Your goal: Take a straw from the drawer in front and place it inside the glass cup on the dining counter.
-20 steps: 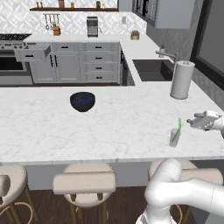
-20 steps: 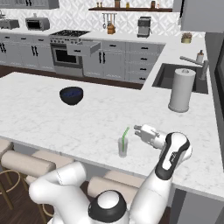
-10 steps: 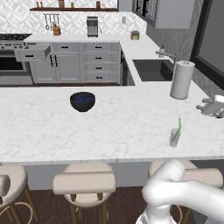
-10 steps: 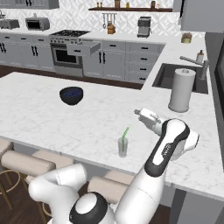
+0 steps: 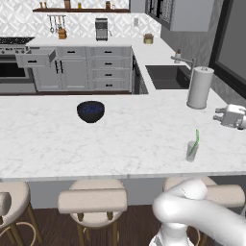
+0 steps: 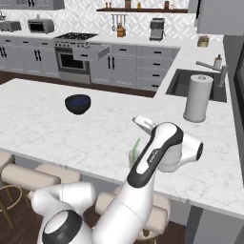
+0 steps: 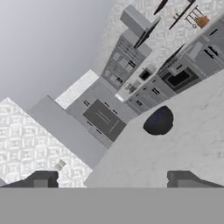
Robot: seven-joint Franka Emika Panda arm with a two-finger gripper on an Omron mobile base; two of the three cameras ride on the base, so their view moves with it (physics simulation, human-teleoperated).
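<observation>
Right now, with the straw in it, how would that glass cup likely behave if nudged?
The glass cup looks small and probably light, so it may slide on the smooth dining counter. The straw leans well above its rim, likely making tipping easier.

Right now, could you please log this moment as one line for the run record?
straw: standing in glass cup | cup: on dining counter | gripper: open, empty, right of cup | drawer: open

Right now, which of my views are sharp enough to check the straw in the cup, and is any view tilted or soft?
Left base view: flat, even light, slightly soft, but the straw reads clearly in the glass cup. Right base view: the arm's own body covers part of the cup; the straw's green top shows. Hand view: rolled steeply, blurry, with the dark blue bowl on a slanted counter.
</observation>
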